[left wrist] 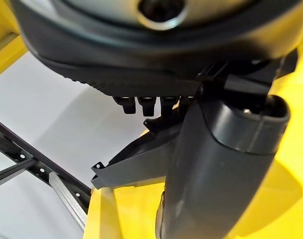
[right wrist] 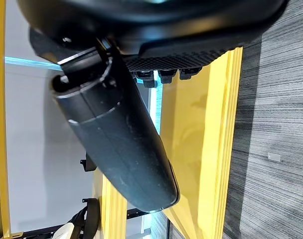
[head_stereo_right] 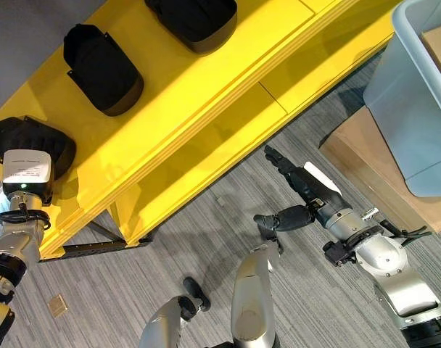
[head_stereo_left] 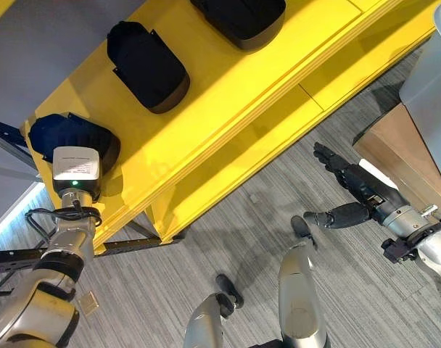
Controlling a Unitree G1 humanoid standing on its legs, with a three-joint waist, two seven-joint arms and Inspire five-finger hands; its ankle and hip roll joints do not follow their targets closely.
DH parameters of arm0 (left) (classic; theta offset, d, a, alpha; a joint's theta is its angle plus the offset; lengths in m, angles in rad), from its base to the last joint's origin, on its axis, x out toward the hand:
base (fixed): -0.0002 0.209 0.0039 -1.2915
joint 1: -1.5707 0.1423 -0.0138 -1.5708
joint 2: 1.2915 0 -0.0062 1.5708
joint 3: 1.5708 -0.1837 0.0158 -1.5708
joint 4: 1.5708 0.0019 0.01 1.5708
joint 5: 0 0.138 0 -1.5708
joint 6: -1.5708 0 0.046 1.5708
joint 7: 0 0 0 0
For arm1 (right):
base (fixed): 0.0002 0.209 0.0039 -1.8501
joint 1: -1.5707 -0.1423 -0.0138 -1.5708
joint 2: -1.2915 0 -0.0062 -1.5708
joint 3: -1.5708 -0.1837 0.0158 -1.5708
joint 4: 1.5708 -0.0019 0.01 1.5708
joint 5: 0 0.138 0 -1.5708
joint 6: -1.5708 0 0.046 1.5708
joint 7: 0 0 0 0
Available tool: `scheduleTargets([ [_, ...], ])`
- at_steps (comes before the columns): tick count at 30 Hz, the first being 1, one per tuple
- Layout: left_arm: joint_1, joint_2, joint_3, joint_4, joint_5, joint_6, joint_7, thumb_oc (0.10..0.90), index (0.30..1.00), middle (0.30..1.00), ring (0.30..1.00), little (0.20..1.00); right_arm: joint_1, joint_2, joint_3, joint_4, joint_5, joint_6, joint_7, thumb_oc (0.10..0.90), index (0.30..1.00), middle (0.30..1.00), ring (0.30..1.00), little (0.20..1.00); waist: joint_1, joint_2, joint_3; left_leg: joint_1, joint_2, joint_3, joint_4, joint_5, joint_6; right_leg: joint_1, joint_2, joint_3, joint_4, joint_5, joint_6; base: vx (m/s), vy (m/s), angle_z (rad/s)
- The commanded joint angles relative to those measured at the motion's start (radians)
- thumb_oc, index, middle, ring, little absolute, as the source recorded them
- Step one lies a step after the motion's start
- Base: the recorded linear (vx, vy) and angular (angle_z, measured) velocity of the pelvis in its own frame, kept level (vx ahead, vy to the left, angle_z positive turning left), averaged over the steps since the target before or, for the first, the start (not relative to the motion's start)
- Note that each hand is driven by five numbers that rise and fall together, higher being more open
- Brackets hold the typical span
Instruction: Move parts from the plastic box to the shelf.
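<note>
Grey carpet floor (head_stereo_left: pixel 278 181) runs under a long yellow wooden shelf (head_stereo_left: pixel 228 94), beside a pale grey plastic box (head_stereo_right: pixel 416 109) on a brown cardboard carton (head_stereo_right: pixel 365 163). Three black moulded plastic parts (head_stereo_left: pixel 146 65) lie along the shelf. Right hand (head_stereo_right: pixel 307 190) hovers low, fingers straight, thumb spread. Left hand (left wrist: pixel 211 164) reaches the leftmost part (head_stereo_left: pixel 72 138); its fingers are spread open.

Grey striped carpet (head_stereo_left: pixel 336 196) covers floor beneath yellow rack (black metal frame (head_stereo_left: pixel 126 246) at its foot). Pale grey wall (head_stereo_left: pixel 39 36) behind. Brown cardboard carton (head_stereo_right: pixel 365 170) stands on carpet at right. Small tan square (head_stereo_right: pixel 58 305) lies on carpet, lower left. Bright, even light throughout.
</note>
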Motion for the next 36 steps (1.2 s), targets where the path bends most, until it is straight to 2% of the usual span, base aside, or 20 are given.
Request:
scheduleTargets([
  [1,-0.011,0.186,0.045,-0.017,0.01,0.041,0.045,0.9,1.0,1.0,1.0,1.0,-0.081,0.005,-0.093,-0.112,0.06,-0.081,-0.012,0.9,1.0,1.0,1.0,1.0,0.004,-0.037,-0.058,-0.03,-0.107,0.028,-0.043,-0.019,0.121,0.034,0.071,-0.122,0.119,-0.224,-0.137,-0.01,-0.042,0.01],
  [5,-0.022,0.18,0.044,-0.052,-0.044,0.086,0.074,0.9,1.0,1.0,1.0,1.0,-0.078,0.011,-0.087,-0.111,0.06,-0.082,-0.016,0.9,1.0,1.0,1.0,1.0,0.008,-0.042,-0.058,-0.029,-0.105,0.028,-0.04,-0.023,0.125,0.038,0.072,-0.122,0.121,-0.225,-0.137,0.0,-0.028,0.0],
  [9,-0.034,0.165,0.061,-0.054,-0.072,0.093,0.091,0.9,1.0,1.0,1.0,1.0,-0.073,0.035,-0.081,-0.11,0.048,-0.089,-0.019,0.9,1.0,1.0,1.0,1.0,0.012,-0.051,-0.061,-0.034,-0.104,0.024,-0.035,-0.024,0.125,0.037,0.075,-0.125,0.122,-0.225,-0.138,-0.01,-0.032,0.0],
  [16,-0.017,0.138,0.089,-0.056,-0.119,0.088,0.092,0.9,1.0,1.0,1.0,1.0,-0.065,0.055,-0.074,-0.112,0.033,-0.095,-0.033,0.9,1.0,1.0,1.0,1.0,0.016,-0.059,-0.062,-0.033,-0.103,0.024,-0.034,-0.027,0.128,0.037,0.079,-0.125,0.123,-0.226,-0.137,0.0,-0.006,0.0],
  [23,0.002,0.115,0.137,-0.094,-0.235,0.082,0.188,0.9,1.0,1.0,1.0,1.0,-0.061,0.078,-0.067,-0.115,0.027,-0.095,-0.044,0.9,1.0,1.0,1.0,1.0,0.026,-0.071,-0.06,-0.04,-0.103,0.019,-0.024,-0.034,0.134,0.034,0.086,-0.124,0.129,-0.227,-0.138,-0.02,-0.035,0.01],
  [24,0.003,0.106,0.15,-0.121,-0.254,0.092,0.189,0.9,1.0,1.0,1.0,1.0,-0.06,0.088,-0.064,-0.117,0.021,-0.095,-0.05,0.9,1.0,1.0,1.0,1.0,0.031,-0.073,-0.058,-0.051,-0.1,0.027,-0.028,-0.012,0.142,0.024,0.089,-0.127,0.123,-0.203,-0.144,-0.09,-0.06,0.04],
  [26,0.015,0.086,0.174,-0.149,-0.266,0.079,0.22,0.9,1.0,1.0,1.0,1.0,-0.057,0.106,-0.059,-0.121,0.01,-0.097,-0.058,0.9,1.0,1.0,1.0,1.0,0.037,-0.078,-0.059,-0.055,-0.101,0.023,-0.028,-0.013,0.143,0.022,0.092,-0.129,0.123,-0.203,-0.145,-0.05,-0.06,0.05],
  [30,0.03,0.062,0.192,-0.216,-0.212,0.053,0.194,0.9,1.0,1.0,1.0,1.0,-0.047,0.125,-0.062,-0.128,0.0,-0.098,-0.071,0.9,1.0,1.0,1.0,1.0,0.044,-0.084,-0.057,-0.061,-0.102,0.019,-0.024,-0.015,0.146,0.017,0.095,-0.131,0.127,-0.204,-0.146,-0.02,-0.043,0.08],
  [36,0.065,0.072,0.178,-0.295,-0.153,0.048,0.164,0.9,1.0,1.0,1.0,1.0,-0.038,0.127,-0.078,-0.13,0.009,-0.105,-0.071,0.9,1.0,1.0,1.0,1.0,0.047,-0.089,-0.049,-0.069,-0.101,0.018,-0.017,-0.019,0.148,0.012,0.099,-0.134,0.129,-0.203,-0.147,0.0,-0.006,0.0],
])
